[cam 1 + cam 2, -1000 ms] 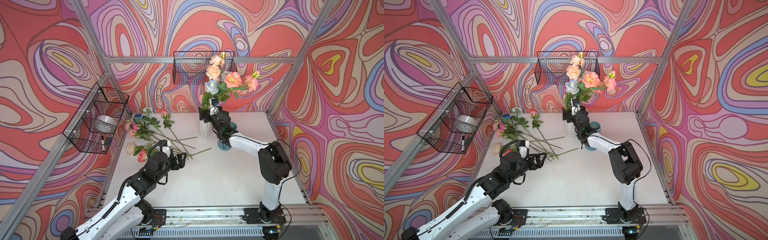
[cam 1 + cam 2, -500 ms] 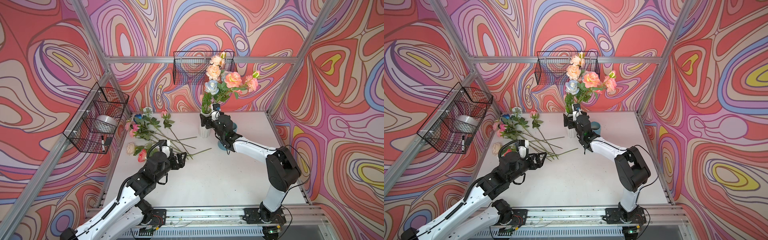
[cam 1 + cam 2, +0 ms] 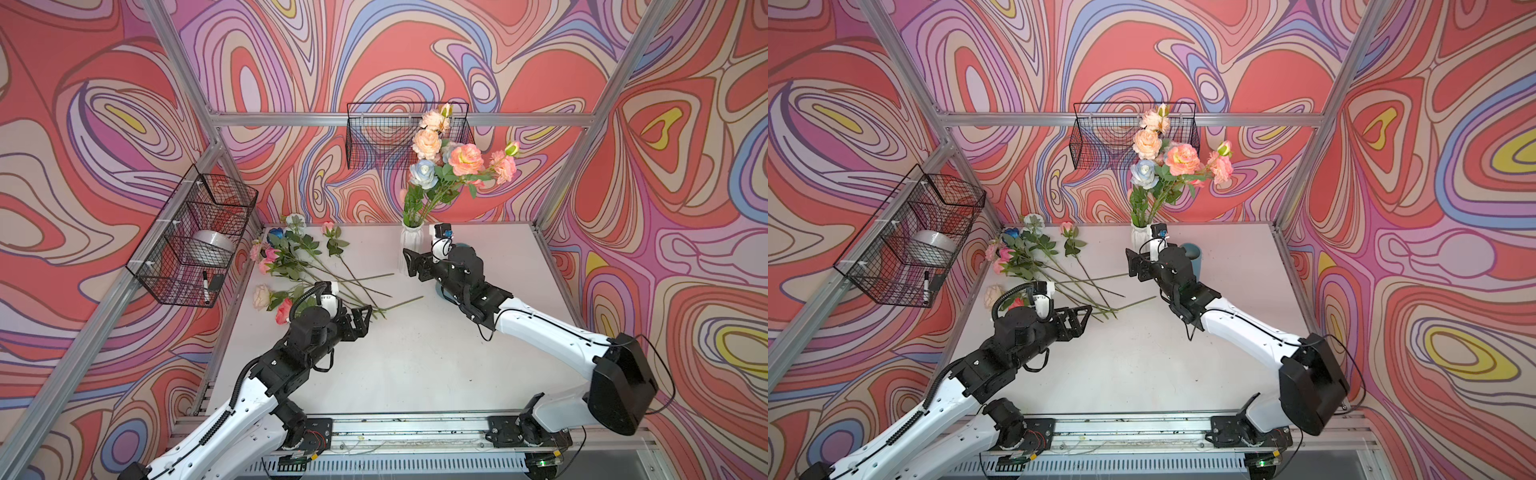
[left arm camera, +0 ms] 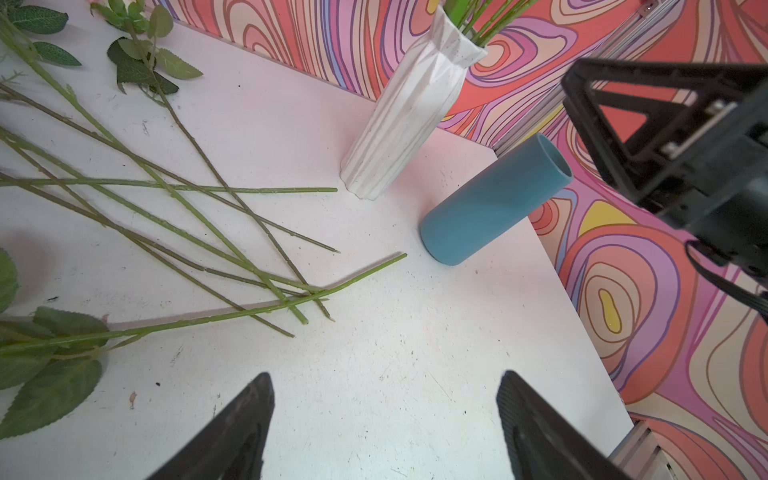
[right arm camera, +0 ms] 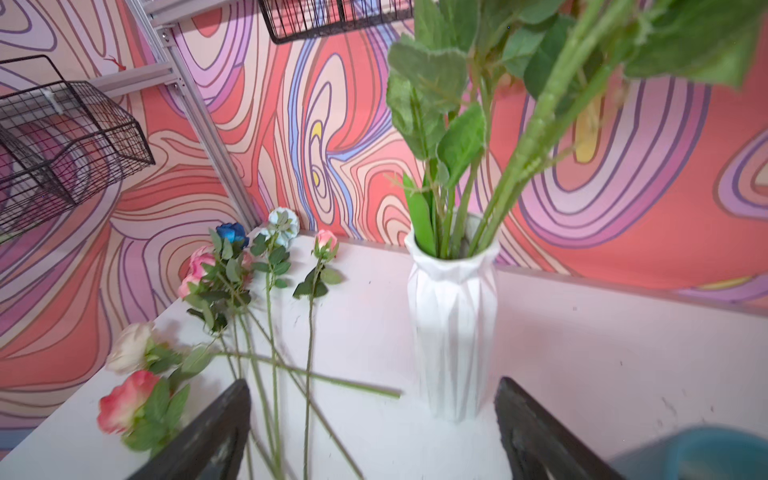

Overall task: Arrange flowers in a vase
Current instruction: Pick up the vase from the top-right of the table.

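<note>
Both arms extended forward
Jaws of left pincer [image 3: 365, 320] and right pincer [image 3: 409, 262] spread wide, gripping nothing, tips pointing toward each other.

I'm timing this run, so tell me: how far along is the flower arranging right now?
Done: several roses stand in the white vase. In hand: nothing; the left gripper hovers open by the stem ends of the loose roses, and the right gripper is open beside the vase. Left: that whole pile on the table, roughly half the job.
</note>
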Available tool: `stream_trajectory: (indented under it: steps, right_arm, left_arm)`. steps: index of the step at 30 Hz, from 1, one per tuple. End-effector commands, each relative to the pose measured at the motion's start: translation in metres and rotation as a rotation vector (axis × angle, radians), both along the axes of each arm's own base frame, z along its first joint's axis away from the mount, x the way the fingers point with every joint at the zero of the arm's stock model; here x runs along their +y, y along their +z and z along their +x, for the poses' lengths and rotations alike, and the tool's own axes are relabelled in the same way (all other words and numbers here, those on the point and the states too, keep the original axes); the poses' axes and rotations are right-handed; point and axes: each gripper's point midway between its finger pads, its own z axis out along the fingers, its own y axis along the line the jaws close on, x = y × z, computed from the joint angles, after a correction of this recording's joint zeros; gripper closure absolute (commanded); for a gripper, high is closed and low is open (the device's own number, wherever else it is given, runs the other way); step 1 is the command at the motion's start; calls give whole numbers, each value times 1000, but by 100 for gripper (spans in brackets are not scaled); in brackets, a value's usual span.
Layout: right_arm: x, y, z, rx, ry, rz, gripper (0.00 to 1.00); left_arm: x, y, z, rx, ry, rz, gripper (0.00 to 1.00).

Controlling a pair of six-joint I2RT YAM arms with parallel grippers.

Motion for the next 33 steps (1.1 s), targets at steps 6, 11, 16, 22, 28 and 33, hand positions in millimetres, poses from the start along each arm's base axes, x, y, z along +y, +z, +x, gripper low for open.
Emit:
stream_trajectory:
  steps: [6, 11, 16, 22, 28, 33]
  right_arm:
    - [-75, -23, -31, 340, -237, -6, 2]
    - [-128, -21, -17, 434, -415, 46, 4]
    - [-159, -25, 16, 533, -450, 94, 19]
    - [-164, -51, 50, 637, -460, 44, 34]
    - [-171, -76, 60, 706, -504, -34, 45]
    - [-177, -91, 50, 778, -522, -103, 61]
  left_arm:
    - [-8, -1, -1, -3, -40, -26, 9]
    - [-8, 3, -2, -15, -49, -37, 9]
    - [-5, 4, -4, -11, -37, -46, 9]
    - [-5, 5, -8, -14, -41, -72, 9]
    - [2, 11, -13, -42, -27, -89, 9]
    - [3, 17, -15, -54, -28, -92, 9]
